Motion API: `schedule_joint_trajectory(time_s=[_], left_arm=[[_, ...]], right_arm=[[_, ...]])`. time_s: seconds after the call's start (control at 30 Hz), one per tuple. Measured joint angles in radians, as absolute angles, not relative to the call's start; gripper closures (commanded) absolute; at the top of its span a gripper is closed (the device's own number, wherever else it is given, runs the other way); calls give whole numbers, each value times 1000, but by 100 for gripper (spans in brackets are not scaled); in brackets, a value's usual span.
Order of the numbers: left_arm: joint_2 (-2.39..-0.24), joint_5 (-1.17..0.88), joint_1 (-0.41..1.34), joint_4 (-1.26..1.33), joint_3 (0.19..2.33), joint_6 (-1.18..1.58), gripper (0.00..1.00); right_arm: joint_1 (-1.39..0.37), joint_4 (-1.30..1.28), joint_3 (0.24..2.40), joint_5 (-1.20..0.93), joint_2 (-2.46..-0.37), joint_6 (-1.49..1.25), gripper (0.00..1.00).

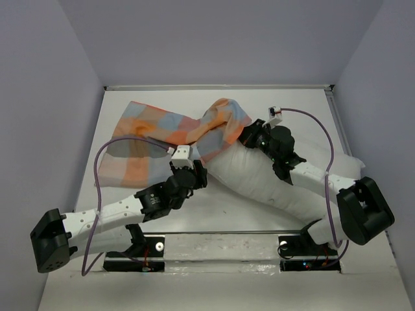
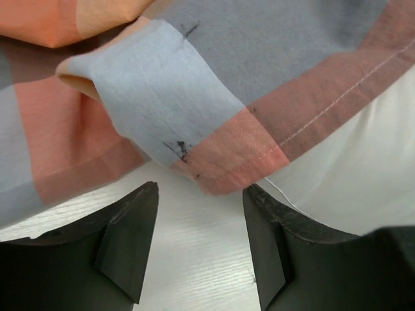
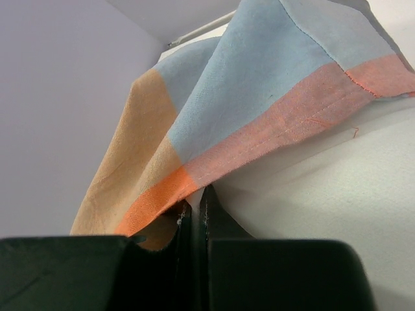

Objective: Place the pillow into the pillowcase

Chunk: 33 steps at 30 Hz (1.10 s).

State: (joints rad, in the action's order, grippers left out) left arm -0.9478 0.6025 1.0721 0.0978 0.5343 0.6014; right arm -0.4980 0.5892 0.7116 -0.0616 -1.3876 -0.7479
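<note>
The pillow (image 1: 259, 184) lies slantwise on the white table (image 1: 194, 217), running from the middle towards the right side, where its far end passes under the right arm; its plump white surface also fills the right part of the left wrist view (image 2: 363, 168) and the lower right of the right wrist view (image 3: 324, 188). The pillowcase (image 1: 149, 136) is spread flat and rumpled over the far left of the table, and its right end rises and drapes over the pillow's upper left end, so that the checked cloth covers that corner while the rest of the pillow stays bare. In the left wrist view a stitched hem of the pillowcase (image 2: 194, 84) curves across the pillow, with a loose fold of light-blue and orange hanging just above the fingers. The right gripper (image 1: 248, 135) sits on top of the pillow at the draped end, its jaws pressed together on the orange hem of the pillowcase (image 3: 259, 84), which stands up from the grip (image 3: 194, 214) like a tent. The left gripper (image 1: 198, 170) is held well above the table beside the pillow's near left corner, its jaws (image 2: 201, 189) wide apart with nothing between them, the fold of cloth just ahead of the fingertips.
</note>
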Motion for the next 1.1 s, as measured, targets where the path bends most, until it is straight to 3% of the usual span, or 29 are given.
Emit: schedule_joint_trajectory(time_s=[0.07, 0.13, 0.17, 0.2, 0.5, 0.7, 0.9, 1.1], left_arm=[[-976, 637, 1072, 98, 561, 573, 52], [-1011, 666, 1072, 109, 602, 541, 74], [-1024, 678, 1072, 114, 623, 525, 94], [-1036, 687, 1072, 115, 645, 500, 100], [-1052, 594, 1118, -69, 898, 411, 100], [-989, 455, 1122, -244, 1049, 417, 100], [-976, 453, 1122, -453, 1142, 434, 100], [-994, 448, 1111, -513, 1174, 440, 100]], right_arm=[[-498, 589, 712, -71, -1388, -748, 100], [-498, 589, 712, -78, -1388, -748, 100], [-498, 589, 712, -80, -1388, -748, 100], [-498, 589, 712, -81, -1388, -747, 100], [-501, 464, 770, 76, -1348, -675, 100], [-625, 352, 852, 308, -1279, -560, 100], [-781, 336, 912, 590, -1271, -408, 100], [-811, 352, 910, 678, -1234, -269, 100]])
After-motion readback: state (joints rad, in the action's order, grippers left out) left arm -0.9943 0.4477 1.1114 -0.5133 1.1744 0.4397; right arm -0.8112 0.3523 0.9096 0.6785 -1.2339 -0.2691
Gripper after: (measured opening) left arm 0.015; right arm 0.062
